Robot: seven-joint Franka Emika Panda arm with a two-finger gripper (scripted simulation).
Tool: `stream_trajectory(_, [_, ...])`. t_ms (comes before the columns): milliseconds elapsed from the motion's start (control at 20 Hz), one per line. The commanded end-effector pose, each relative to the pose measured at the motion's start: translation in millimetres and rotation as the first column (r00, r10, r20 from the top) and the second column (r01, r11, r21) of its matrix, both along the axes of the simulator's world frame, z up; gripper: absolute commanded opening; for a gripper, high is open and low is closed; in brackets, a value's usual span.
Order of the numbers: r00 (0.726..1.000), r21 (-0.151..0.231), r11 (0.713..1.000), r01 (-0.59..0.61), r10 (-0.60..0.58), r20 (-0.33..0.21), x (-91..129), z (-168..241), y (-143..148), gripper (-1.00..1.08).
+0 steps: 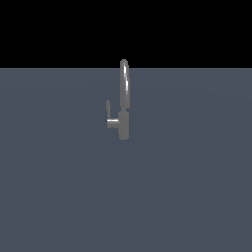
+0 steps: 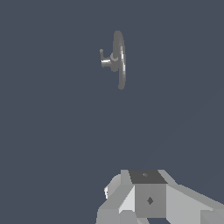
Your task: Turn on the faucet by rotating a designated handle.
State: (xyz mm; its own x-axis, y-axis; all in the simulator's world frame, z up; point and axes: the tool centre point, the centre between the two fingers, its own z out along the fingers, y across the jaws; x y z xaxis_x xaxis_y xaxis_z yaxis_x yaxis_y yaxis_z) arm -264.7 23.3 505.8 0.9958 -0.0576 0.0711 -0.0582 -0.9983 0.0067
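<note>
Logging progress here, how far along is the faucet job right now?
Nothing looks done yet. The faucet stands alone, and its handle is untouched. The gripper is far from it in the wrist view, holding nothing visible. Left: approach, engage the handle and rotate it.

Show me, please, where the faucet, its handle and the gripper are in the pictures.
faucet (image 1: 124, 98): exterior view, on the tall spout.
handle (image 1: 109, 109): exterior view, on the thin upright bar.
gripper (image 2: 146, 199): wrist view, on its grey body; fingertips not visible.
</note>
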Motion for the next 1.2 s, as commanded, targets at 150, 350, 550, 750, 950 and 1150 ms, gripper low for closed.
stream_trajectory(150, [0.986,-0.019,0.992,0.128,-0.125,0.112,3,32,16,-1.0])
stream_trajectory(350, [0.953,-0.027,0.972,0.233,-0.223,0.205,7,56,33,-1.0])
stream_trajectory(550, [0.905,-0.029,0.943,0.331,-0.309,0.292,12,75,53,-1.0])
stream_trajectory(750, [0.847,-0.025,0.907,0.42,-0.382,0.371,20,89,76,-1.0])
stream_trajectory(950, [0.781,-0.019,0.865,0.501,-0.442,0.441,33,96,101,-1.0])
stream_trajectory(1150, [0.712,-0.01,0.82,0.573,-0.491,0.502,50,95,125,-1.0])
